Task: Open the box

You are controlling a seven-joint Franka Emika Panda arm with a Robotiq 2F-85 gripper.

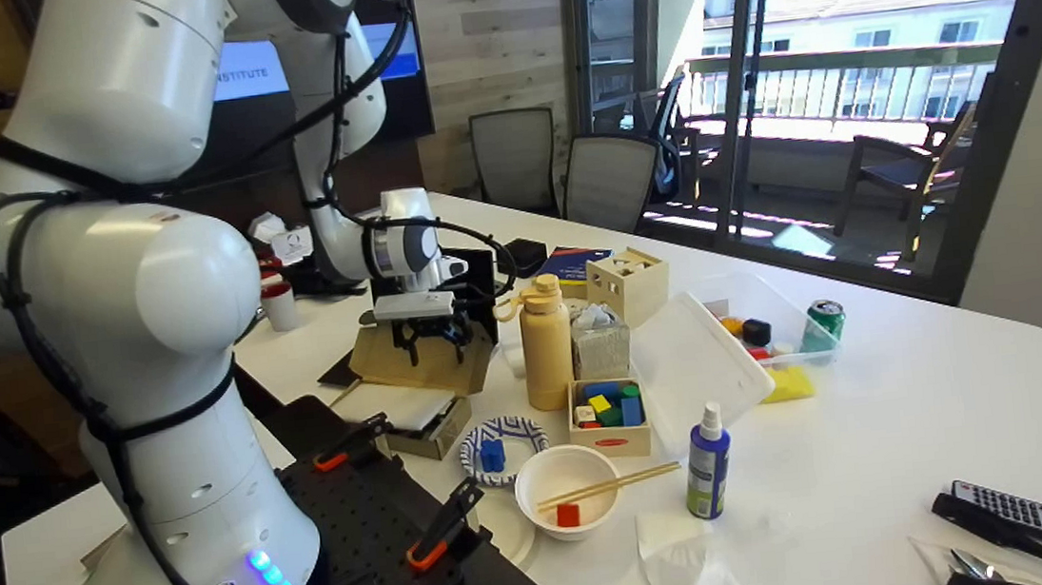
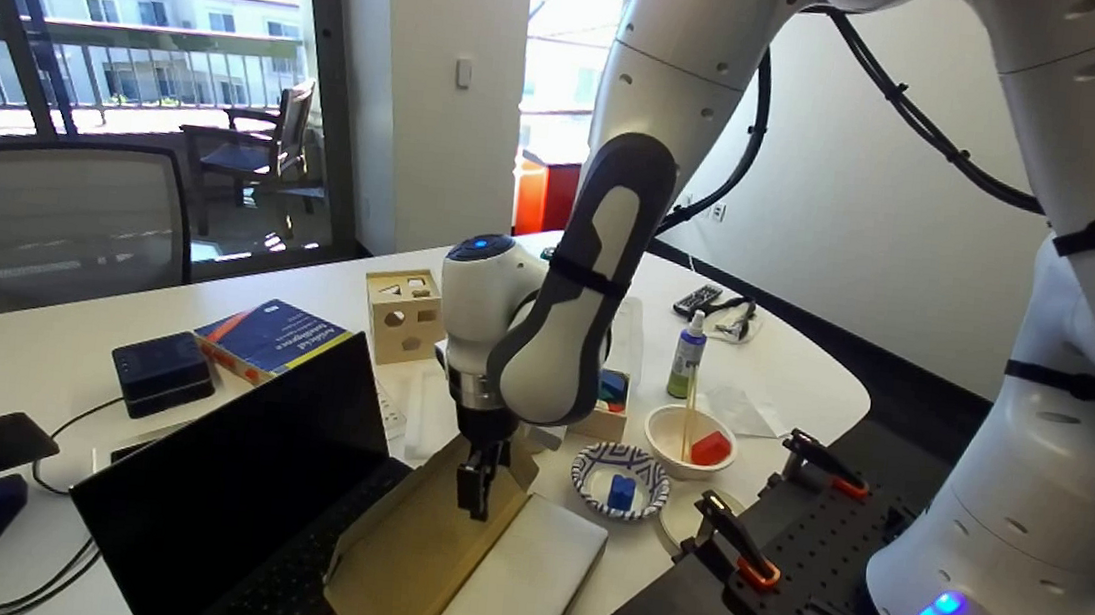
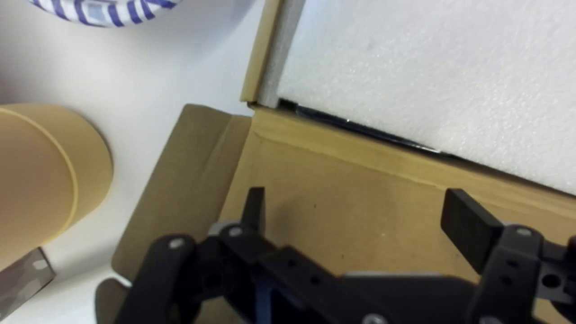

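The box (image 1: 444, 431) lies open on the table. Its lid is swung back and shows the tan-brown inside in an exterior view (image 2: 413, 561) and in the wrist view (image 3: 342, 166). A side flap (image 3: 184, 180) sticks out from the lid. A white foam sheet (image 3: 427, 76) covers the contents of the box's base; it also shows in an exterior view (image 2: 526, 582). My gripper (image 3: 354, 202) is open and empty, fingers pointing down over the lid's inner face. It shows in both exterior views (image 1: 435, 347) (image 2: 474, 501). Whether the fingertips touch the lid I cannot tell.
An open laptop (image 2: 239, 489) stands right behind the lid. A tan bottle (image 1: 547, 357) stands close beside the lid. A patterned bowl (image 1: 534, 428), a white bowl (image 1: 537, 511) and a pale wooden crate (image 1: 626, 442) with coloured pieces are nearby.
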